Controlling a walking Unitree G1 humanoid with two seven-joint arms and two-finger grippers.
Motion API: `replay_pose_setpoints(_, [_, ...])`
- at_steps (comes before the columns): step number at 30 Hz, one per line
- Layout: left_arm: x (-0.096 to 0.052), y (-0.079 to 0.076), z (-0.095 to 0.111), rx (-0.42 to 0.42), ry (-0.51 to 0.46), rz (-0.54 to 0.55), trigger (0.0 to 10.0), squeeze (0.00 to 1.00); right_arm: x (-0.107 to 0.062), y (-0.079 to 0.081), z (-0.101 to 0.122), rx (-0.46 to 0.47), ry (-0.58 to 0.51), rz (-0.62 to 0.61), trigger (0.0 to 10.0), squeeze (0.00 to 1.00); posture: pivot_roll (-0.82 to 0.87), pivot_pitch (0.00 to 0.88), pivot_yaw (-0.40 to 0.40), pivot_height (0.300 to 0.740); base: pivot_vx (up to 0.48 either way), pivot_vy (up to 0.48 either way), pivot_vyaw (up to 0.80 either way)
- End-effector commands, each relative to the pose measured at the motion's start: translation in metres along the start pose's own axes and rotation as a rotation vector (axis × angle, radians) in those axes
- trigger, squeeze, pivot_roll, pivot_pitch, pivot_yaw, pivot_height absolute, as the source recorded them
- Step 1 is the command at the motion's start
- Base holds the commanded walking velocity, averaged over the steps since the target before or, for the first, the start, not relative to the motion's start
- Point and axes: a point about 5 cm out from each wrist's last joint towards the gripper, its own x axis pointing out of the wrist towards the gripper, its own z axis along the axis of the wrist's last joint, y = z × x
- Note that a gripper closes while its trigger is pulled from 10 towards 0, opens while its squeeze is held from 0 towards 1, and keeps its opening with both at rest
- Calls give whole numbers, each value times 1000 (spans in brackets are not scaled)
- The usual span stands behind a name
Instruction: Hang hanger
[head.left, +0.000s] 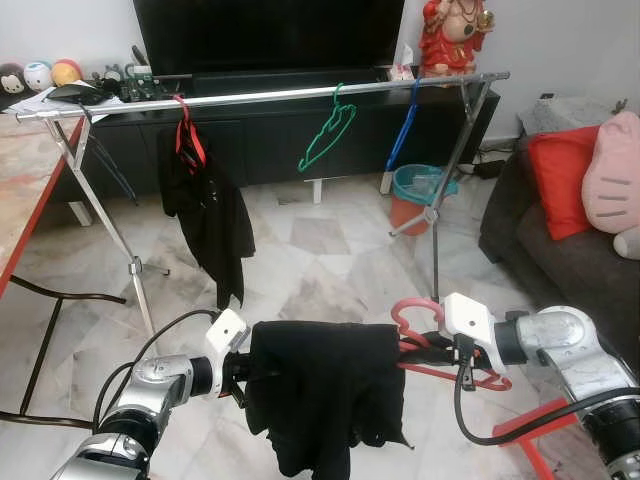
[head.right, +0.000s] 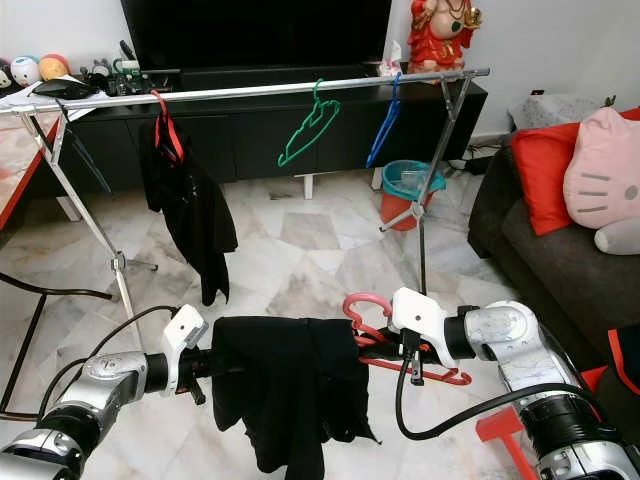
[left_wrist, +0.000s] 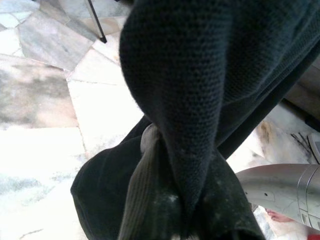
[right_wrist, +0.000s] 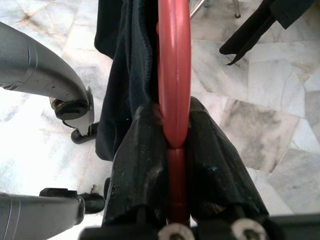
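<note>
Black garment (head.left: 325, 390) is draped on red hanger (right_wrist: 173, 90), clamped by right gripper (right_wrist: 172, 170); left gripper's (head.left: 238, 375) fingers cannot be told. Hook should be kept upright approaching rail (head.left: 270, 96).

right pincer holds red hanger (head.right: 400, 360) with black garment (head.right: 290, 390)

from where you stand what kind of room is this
Most likely a home living room used for drying laundry: a large black television on a low dark cabinet, a dark grey sofa with a red cushion, and a silver metal clothes rail across the marble floor.
</note>
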Motion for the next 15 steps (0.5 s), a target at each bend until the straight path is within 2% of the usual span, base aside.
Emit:
replay_pose_setpoints(1, [0,2,7,23,-6,-5,0,0,-2,-3,8,-24,-32,-11,0,0,20,0,-41,740,0,0,0])
replay_pose_setpoints(12, [-4,6,9,24,-16,9,0,0,-1,-1,3,-17,-8,-4,0,0,22,0,-40,740,0,0,0])
replay_pose_setpoints(15, [-11,11,11,21,-32,43,0,0,-2,3,-9,-14,61,-3,0,0,25,0,-39,740,0,0,0])
